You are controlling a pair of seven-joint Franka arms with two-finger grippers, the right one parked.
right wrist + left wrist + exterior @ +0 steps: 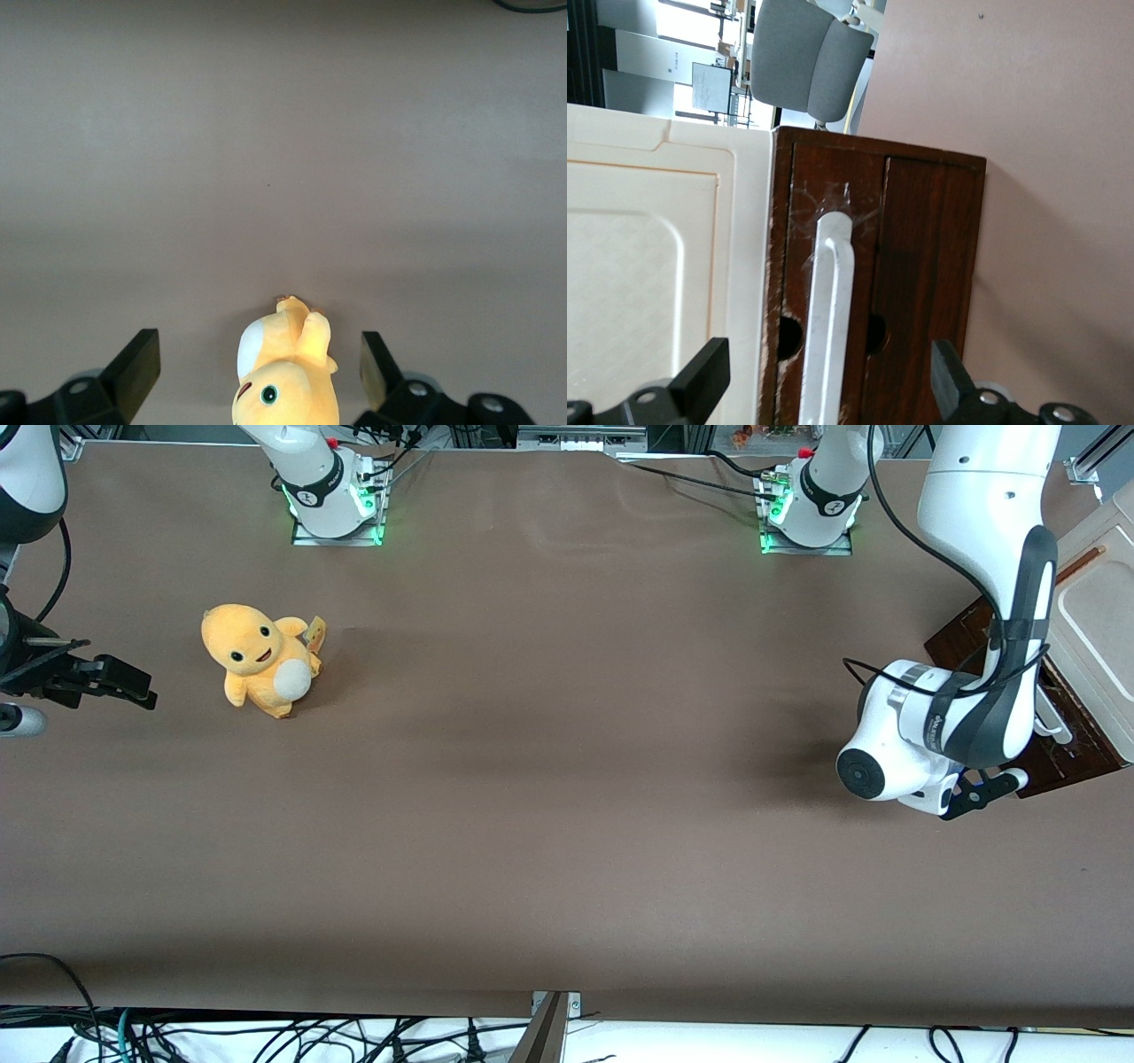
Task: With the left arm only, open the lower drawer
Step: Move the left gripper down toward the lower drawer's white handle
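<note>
Facing the lower drawer (921,266) with the gripper (828,385) spread wide.

At the working arm's end of the table (567,779), the left arm (983,602) bends down so that its gripper sits directly in front of the drawer's dark brown wooden front. In the wrist view, both black fingers (700,376) stand well apart, one to each side of the white bar handle (830,319), and neither touches the bar. The handle runs lengthwise between them, fixed to the brown front. The cream-white panel (656,266) adjoins the brown front along one edge. The drawer front shows no pale lining in either view. Toward the parked arm's end of the table, a yellow plush toy (260,658) lies flat on the brown surface.
</note>
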